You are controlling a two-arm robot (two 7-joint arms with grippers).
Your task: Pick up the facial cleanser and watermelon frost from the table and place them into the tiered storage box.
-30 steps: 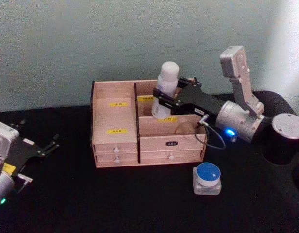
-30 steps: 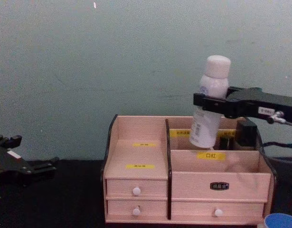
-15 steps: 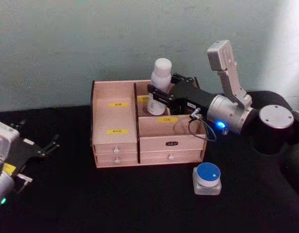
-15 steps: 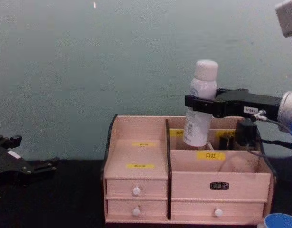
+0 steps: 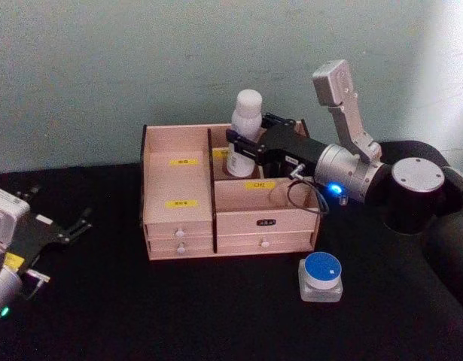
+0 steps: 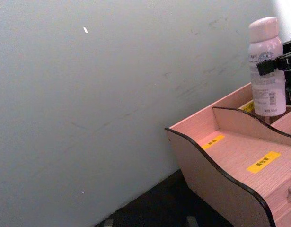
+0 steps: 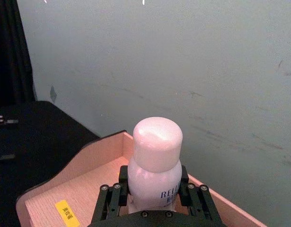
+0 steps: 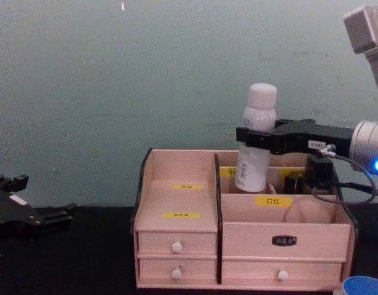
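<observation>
The facial cleanser (image 5: 245, 129), a white bottle with a rounded cap, is held upright with its base just above the rear right compartment of the tiered storage box (image 5: 178, 218). My right gripper (image 5: 243, 144) is shut on the bottle's body, as the chest view shows at the right gripper (image 8: 254, 136) and the bottle (image 8: 256, 117). In the right wrist view the bottle (image 7: 154, 156) sits between the black fingers (image 7: 110, 201). The watermelon frost (image 5: 321, 275), a small clear jar with a blue lid, rests on the table in front of the box's right end. My left gripper (image 5: 71, 226) is parked open at the far left.
The box (image 8: 176, 203) has stepped shelves with yellow labels and small white-knobbed drawers along its front. A pale wall rises close behind it. The black tabletop spreads to the left and front of the box. The jar's lid (image 8: 364, 286) peeks in at the chest view's lower right corner.
My right gripper has carried the bottle a little to the left above the rear right compartment. The left arm has not moved.
</observation>
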